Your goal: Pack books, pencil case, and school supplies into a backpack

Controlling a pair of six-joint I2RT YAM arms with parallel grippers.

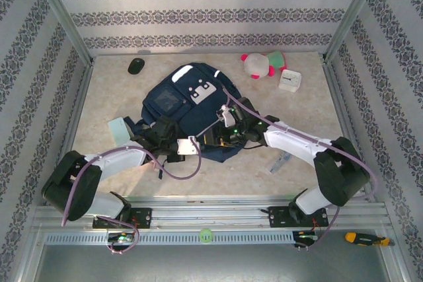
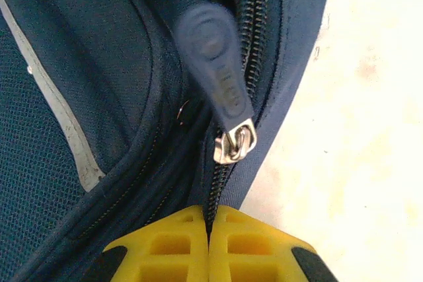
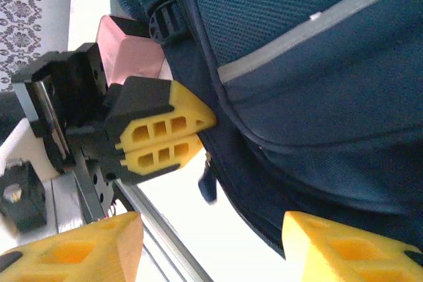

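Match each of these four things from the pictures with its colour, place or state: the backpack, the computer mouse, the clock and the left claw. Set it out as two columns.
Column one:
1. backpack
2. computer mouse
3. clock
4. left claw

Column two:
a. shut, at the backpack's edge
b. white, far right
c. navy, in the middle
d. black, far left

Pairs: 1-c, 2-d, 3-b, 4-a

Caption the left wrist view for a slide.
Left gripper, jaws closed, at the backpack's zipper track just below the blue zipper pull.
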